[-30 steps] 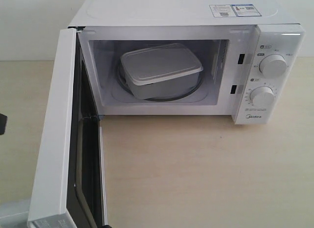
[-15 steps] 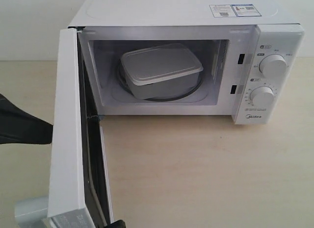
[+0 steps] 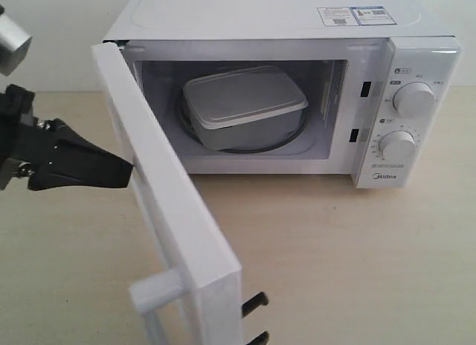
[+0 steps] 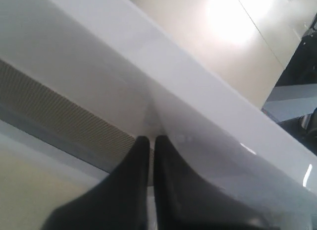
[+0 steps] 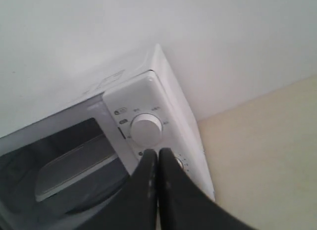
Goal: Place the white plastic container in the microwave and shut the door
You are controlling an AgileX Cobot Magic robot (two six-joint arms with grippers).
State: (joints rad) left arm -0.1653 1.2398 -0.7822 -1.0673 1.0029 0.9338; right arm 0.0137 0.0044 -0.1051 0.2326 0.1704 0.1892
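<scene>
The white plastic container (image 3: 242, 100) sits with its lid on inside the microwave (image 3: 268, 14), on the turntable. The door (image 3: 171, 204) stands about half open, hinged on the left. My left gripper (image 3: 128, 169) is shut, with its tips against the door's outer face; the left wrist view shows those tips (image 4: 150, 139) on the white door frame (image 4: 198, 91) beside the window mesh. My right gripper (image 5: 157, 152) is shut with nothing in it, hanging in the air off the microwave's dial panel (image 5: 146, 129), and it does not show in the exterior view. The container's lid (image 5: 74, 170) shows dimly there.
The door's long handle (image 3: 156, 289) sticks out to the left and its two black latch hooks (image 3: 255, 301) to the right. Two round dials (image 3: 414, 98) (image 3: 396, 146) are on the right panel. A pale wall stands behind the microwave.
The door has swung from wide open to about halfway towards the cavity. My left gripper came in from the left and now rests against the door's outer face. The container has not moved.
</scene>
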